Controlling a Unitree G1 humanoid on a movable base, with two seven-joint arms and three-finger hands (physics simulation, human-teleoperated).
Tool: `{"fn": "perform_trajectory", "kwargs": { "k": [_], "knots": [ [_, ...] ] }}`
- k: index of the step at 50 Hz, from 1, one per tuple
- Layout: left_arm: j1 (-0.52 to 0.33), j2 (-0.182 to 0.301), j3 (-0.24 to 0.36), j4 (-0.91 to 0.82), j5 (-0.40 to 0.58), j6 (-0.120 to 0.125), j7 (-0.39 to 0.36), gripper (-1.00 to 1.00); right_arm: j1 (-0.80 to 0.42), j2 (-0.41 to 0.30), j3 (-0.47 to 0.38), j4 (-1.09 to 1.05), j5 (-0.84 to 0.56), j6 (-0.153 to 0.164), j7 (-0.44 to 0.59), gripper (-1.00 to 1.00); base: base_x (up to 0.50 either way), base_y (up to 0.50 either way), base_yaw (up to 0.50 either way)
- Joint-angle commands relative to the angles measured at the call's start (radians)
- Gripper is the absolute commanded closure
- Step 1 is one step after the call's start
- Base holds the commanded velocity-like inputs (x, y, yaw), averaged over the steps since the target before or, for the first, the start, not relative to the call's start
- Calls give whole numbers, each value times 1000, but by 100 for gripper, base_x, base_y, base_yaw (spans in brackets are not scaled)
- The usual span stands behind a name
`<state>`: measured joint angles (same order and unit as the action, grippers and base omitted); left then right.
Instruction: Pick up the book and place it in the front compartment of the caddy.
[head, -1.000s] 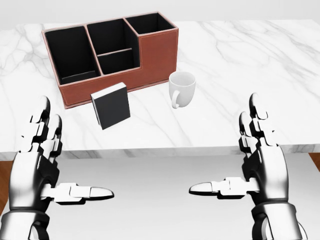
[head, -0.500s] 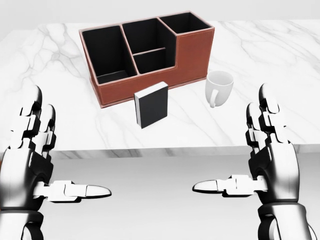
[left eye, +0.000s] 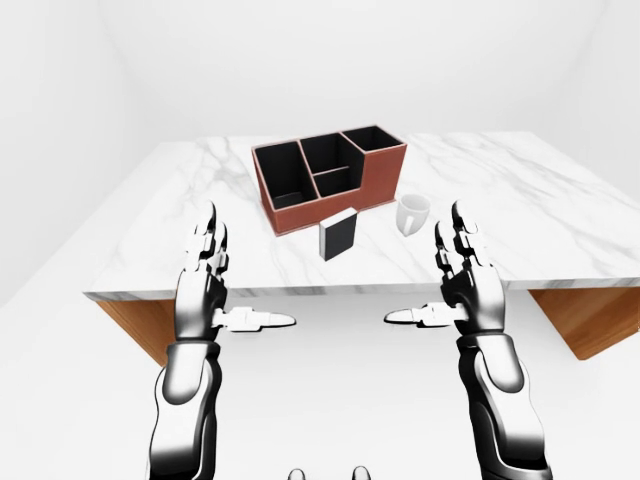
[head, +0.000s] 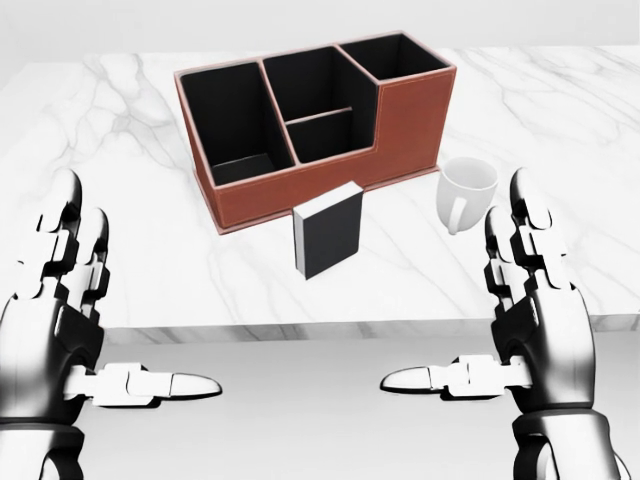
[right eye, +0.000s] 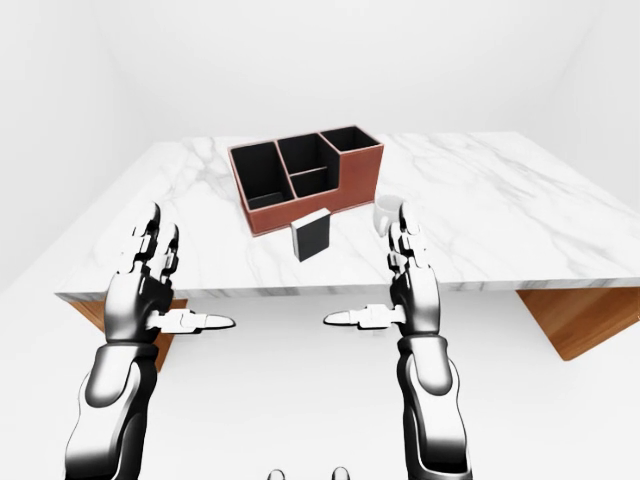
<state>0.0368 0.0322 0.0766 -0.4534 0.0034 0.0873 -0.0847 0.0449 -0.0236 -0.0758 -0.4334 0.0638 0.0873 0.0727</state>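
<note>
Both hands open off table (head: 120, 150) edge; book (head: 328, 231) upright beside caddy (head: 400, 120).

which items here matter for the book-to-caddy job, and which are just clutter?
Job items:
- book, standing upright on the marble table beside the caddy
- caddy, brown, with black compartments
- left hand and right hand, both open and empty

Just lying about:
- white mug, to the right of the book in the head view

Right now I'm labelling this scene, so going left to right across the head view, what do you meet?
Left hand → caddy → book → mug → right hand, all but the hands standing on the marble table.
</note>
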Motion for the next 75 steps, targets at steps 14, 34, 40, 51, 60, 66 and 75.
{"fn": "perform_trajectory", "kwargs": {
  "k": [14,34,40,51,60,66,75],
  "knots": [
    [-6,-2,1,0,-3,0,-3,-100,-1,-2,0,-12,9,0,11,-100,50,-4,0],
    [-7,-1,4,-15,-6,0,-2,-100,1,-1,2,-14,1,0,10,-100,50,0,0],
    [-6,-1,2,-10,-4,0,-3,-100,5,0,6,-13,-3,0,11,-100,50,16,0],
    [-5,-2,0,-1,-3,0,-3,-100,6,1,14,-5,-9,0,14,-100,42,25,0],
    [-7,-1,2,6,-3,0,-4,-100,9,2,12,-30,0,0,16,-100,21,-2,0],
    [-5,-2,0,2,-2,0,-3,-100,9,2,20,-7,-23,0,8,-100,25,-3,0],
    [-5,-2,0,5,-2,0,-3,-100,8,2,23,6,-32,0,8,-100,0,0,0]
  ]
}}
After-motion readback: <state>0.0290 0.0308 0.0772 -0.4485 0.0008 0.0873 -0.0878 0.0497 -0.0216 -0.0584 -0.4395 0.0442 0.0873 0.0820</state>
